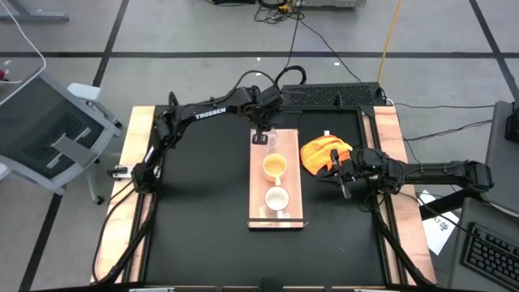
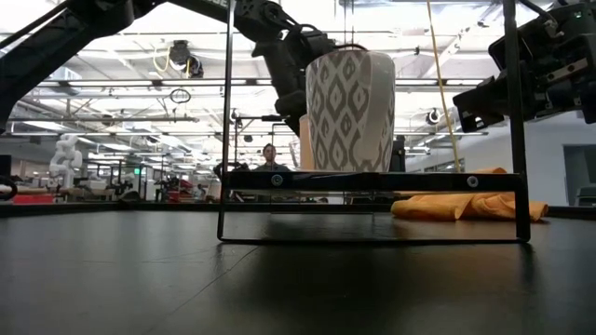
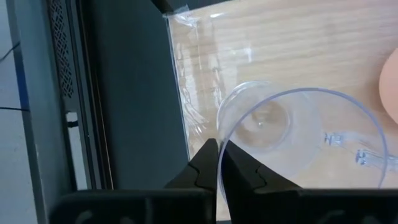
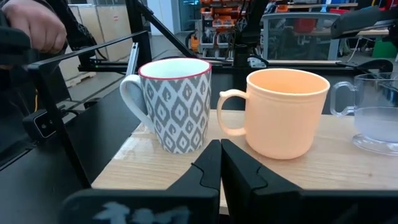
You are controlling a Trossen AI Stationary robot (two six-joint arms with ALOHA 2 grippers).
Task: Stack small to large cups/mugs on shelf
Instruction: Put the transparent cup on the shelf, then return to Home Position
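**Clear cup pinched at the far end of the shelf, right arm parked by the cloth**

From overhead I have the shelf [image 1: 276, 180] lying lengthwise down the middle of the black surface [image 1: 203, 203]. Three cups stand on it in a line. The patterned white mug [image 1: 276, 199] is at the near end, the orange-yellow mug [image 1: 274, 167] sits in the middle, and the clear glass cup [image 1: 265, 139] is at the far end.

My left gripper [image 1: 261, 134] reaches in from the far left and is over that far end. In the left wrist view its fingers [image 3: 202, 171] are pressed onto the rim of the clear glass cup [image 3: 298, 137], one inside the wall and one outside, so they are pinching it. Through the glass I can see the pale wood of the shelf [image 3: 298, 43] beneath; I cannot tell whether the cup's base is resting on the wood or just off it.

My right gripper [image 1: 340, 173] is off the shelf's right side, just beside the orange-yellow cloth [image 1: 324, 153]. In the right wrist view its fingers [image 4: 208, 168] are pressed together with nothing between them, and they point at the white mug [image 4: 176, 102] and the orange-yellow mug [image 4: 286, 112], which stand side by side without touching.
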